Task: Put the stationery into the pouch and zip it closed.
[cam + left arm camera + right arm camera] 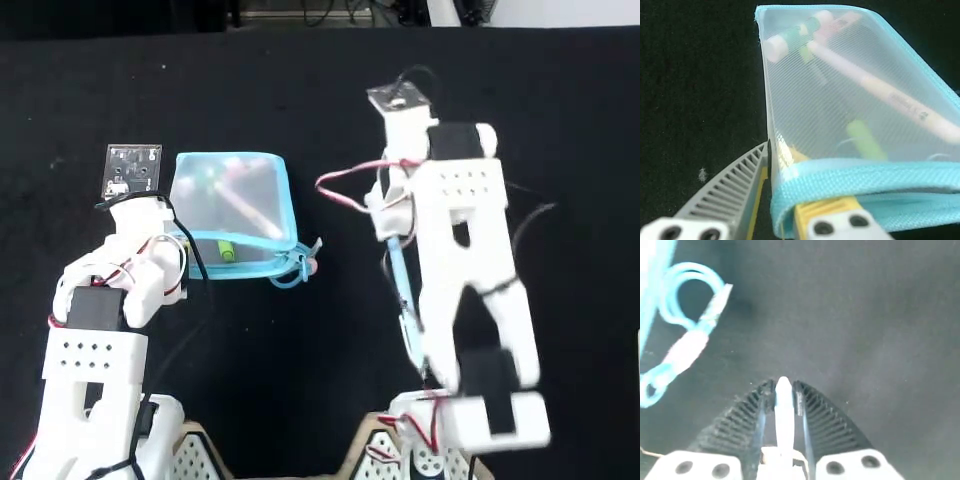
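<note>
Pouch (pixel 230 205) is a clear mesh one with teal trim, flat on the black table (pixel 300 350), with stationery inside. Left wrist view shows the contents best: a long white-pink pen (pixel 880 90) lying diagonally, a short green piece (pixel 865 140) near the zip band, and a white round cap (pixel 776 47) at the far end from the zip. The pen barrel carries dark print, too small to read. No other writing is legible.

Left gripper (pixel 772 155) is pinched on the pouch's zip-edge corner. The grey finger is outside the mesh and the yellow-lined one sits under the teal band. High view shows the same grip at the pouch corner, with the green piece just inside.

Right gripper (pixel 784 385) is off the pouch's zip-pull end, over bare table. Its jaws are narrow, clamped on a slim white stick (pixel 784 405). Zip pull (pixel 687 345), a pale tab on a teal cord loop, lies near that gripper and apart from it. High view shows the pull trailing off the pouch's corner and a pale blue stick (pixel 405 290) under that arm. Can't tell if it's the held one.
</note>
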